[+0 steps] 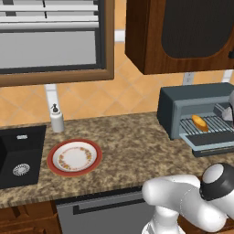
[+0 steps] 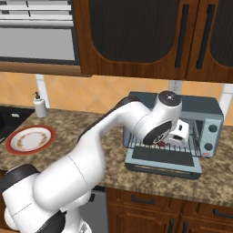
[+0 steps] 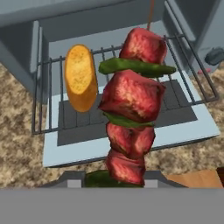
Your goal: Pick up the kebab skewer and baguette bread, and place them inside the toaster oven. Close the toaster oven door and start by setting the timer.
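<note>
- The surface (image 1: 132,151) has bare room left of the toaster oven (image 1: 183,107).
- The toaster oven door (image 2: 164,160) lies flapped down.
- The baguette bread (image 3: 81,76) lies on the rack, long axis running front to back.
- The kebab skewer (image 3: 130,109) points into the oven, clamped in the half-closed tool (image 3: 113,179).

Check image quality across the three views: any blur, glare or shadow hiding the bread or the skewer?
Left base view: soft, low-detail render, no glare; baguette bread reads clearly on the rack of the toaster oven. Right base view: even light, but the arm blocks most of the oven mouth. Hand view: kebab skewer looms very large and slightly soft up close; the bread beside it is sharp, no heavy shadow.
</note>
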